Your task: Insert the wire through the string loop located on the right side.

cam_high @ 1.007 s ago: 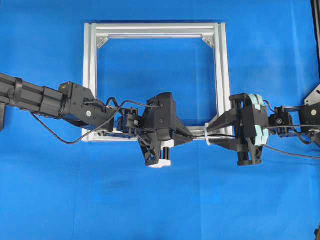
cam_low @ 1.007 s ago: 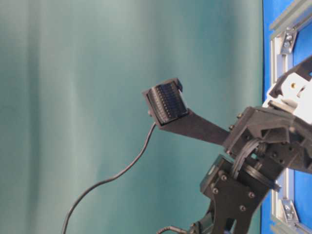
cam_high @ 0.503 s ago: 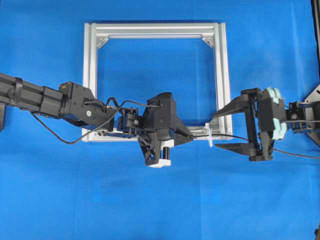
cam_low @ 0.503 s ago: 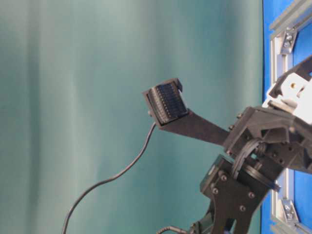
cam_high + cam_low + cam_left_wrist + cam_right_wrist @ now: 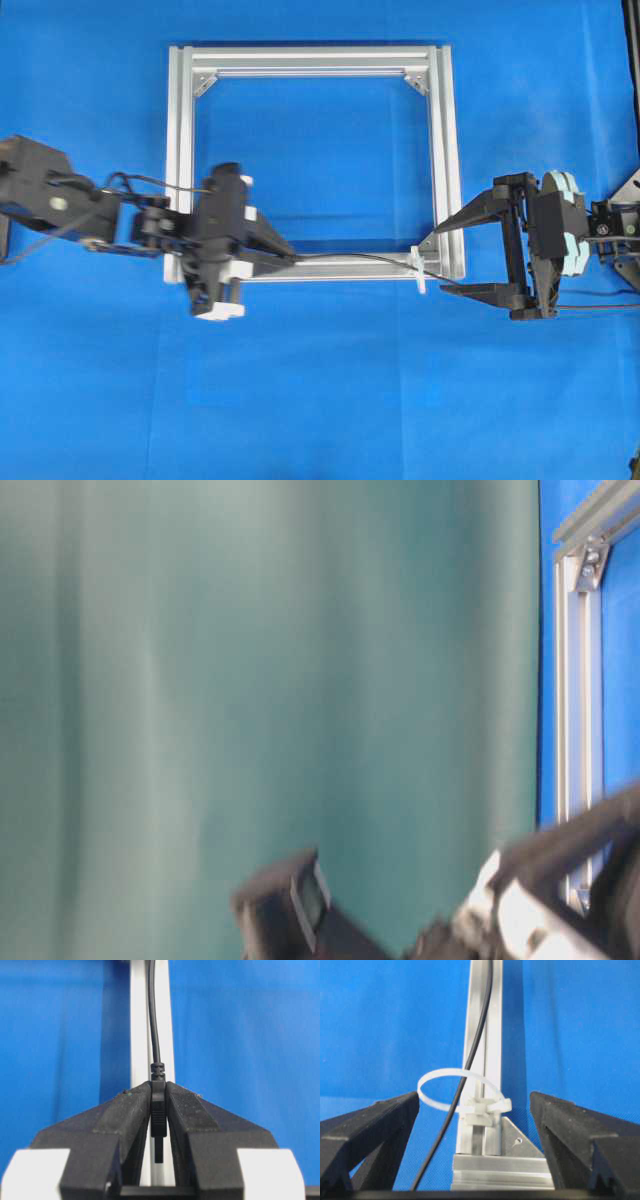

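Note:
The thin black wire (image 5: 350, 257) lies along the near rail of the silver frame (image 5: 310, 55). My left gripper (image 5: 292, 256) is shut on the wire's plug end (image 5: 158, 1105) over that rail, left of centre. The wire (image 5: 480, 1035) passes through the white string loop (image 5: 440, 1073), which is tied at the frame's near right corner (image 5: 419, 272), and trails off to the right. My right gripper (image 5: 445, 260) stands open just right of the loop, one finger on each side (image 5: 395, 1110), holding nothing.
Triangular metal brackets (image 5: 517, 1140) brace the frame's corners. Blue cloth covers the table all round. The table-level view is blurred and shows a frame rail (image 5: 575, 680) and a dark gripper part at the bottom.
My right gripper has opened, let go of the wire and drawn back to the right. The left arm has pulled left along the rail with the plug still gripped.

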